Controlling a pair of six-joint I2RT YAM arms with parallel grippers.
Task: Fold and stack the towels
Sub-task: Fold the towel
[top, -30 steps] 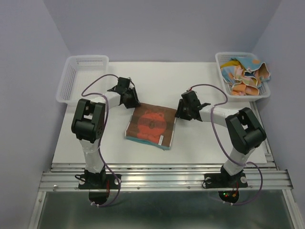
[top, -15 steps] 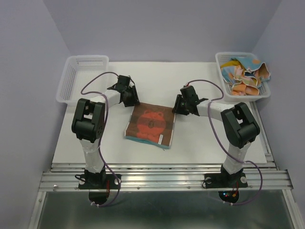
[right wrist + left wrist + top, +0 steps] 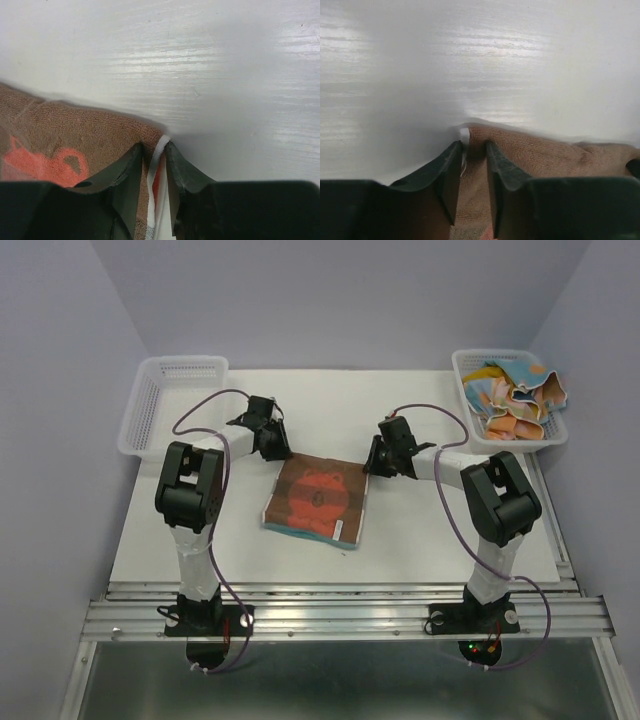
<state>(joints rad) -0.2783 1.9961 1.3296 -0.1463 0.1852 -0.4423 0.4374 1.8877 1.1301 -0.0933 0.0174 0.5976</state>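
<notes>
A brown towel [image 3: 320,498] with an orange print lies flat at the table's middle, and a blue-green edge [image 3: 300,532] shows under its near side. My left gripper [image 3: 277,450] is at its far left corner. In the left wrist view that gripper [image 3: 475,150] is closing on the brown corner [image 3: 545,155]. My right gripper [image 3: 372,462] is at the far right corner. In the right wrist view that gripper [image 3: 155,150] is closing on the brown towel's [image 3: 75,135] edge together with a white hem strip [image 3: 159,150]. More towels [image 3: 515,395] lie crumpled in the right basket.
A white mesh basket [image 3: 463,380] stands at the far right corner with the crumpled towels in it. A second white mesh basket [image 3: 150,410] stands at the far left, nothing showing in it. The white table top [image 3: 450,530] ends at a metal rail in front.
My right gripper slid a little toward the far side onto the towel's far right corner and its fingers narrowed. The left gripper barely shifted. The towel lies as before.
</notes>
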